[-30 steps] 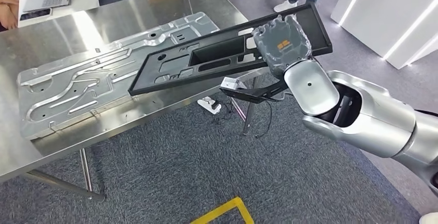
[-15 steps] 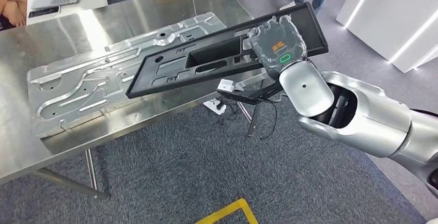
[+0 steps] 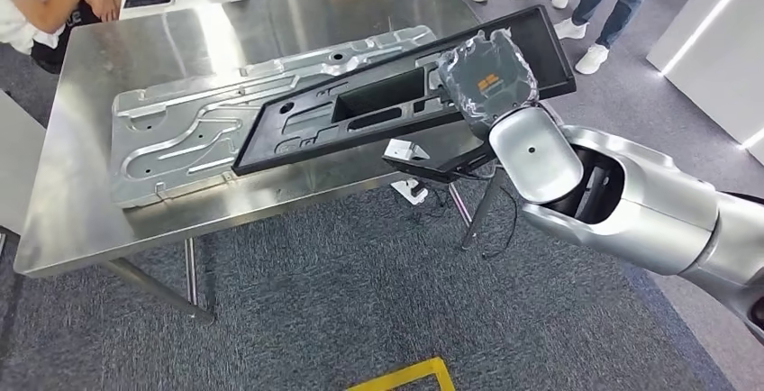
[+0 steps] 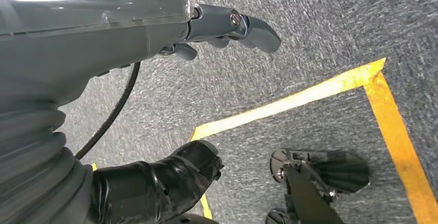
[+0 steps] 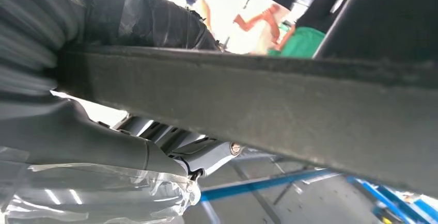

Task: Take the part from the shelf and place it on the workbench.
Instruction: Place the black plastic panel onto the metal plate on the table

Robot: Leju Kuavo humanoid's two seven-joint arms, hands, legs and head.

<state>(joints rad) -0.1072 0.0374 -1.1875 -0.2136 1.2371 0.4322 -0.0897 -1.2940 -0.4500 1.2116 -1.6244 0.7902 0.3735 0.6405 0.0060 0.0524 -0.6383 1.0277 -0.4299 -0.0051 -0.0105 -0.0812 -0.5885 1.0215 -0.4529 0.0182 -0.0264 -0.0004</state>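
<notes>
From my head view, my right hand [image 3: 489, 82] grips the long black moulded plastic panel [image 3: 387, 103] near one end, holding it tilted in the air above the stainless steel worktop [image 3: 81, 220], over the flat embossed grey metal plate [image 3: 198, 139] lying there. In my left wrist view, my left hand [image 4: 155, 43] hangs over grey carpet with yellow floor tape [image 4: 310, 92], fingers apart, released. In my right wrist view, the panel's dark edge [image 5: 268, 105] crosses close, clamped in my hand.

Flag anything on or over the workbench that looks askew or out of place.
The black part is not set down: the right hand holds it by one end, tilted, overlapping the silver plate and jutting past the workbench edge.
</notes>
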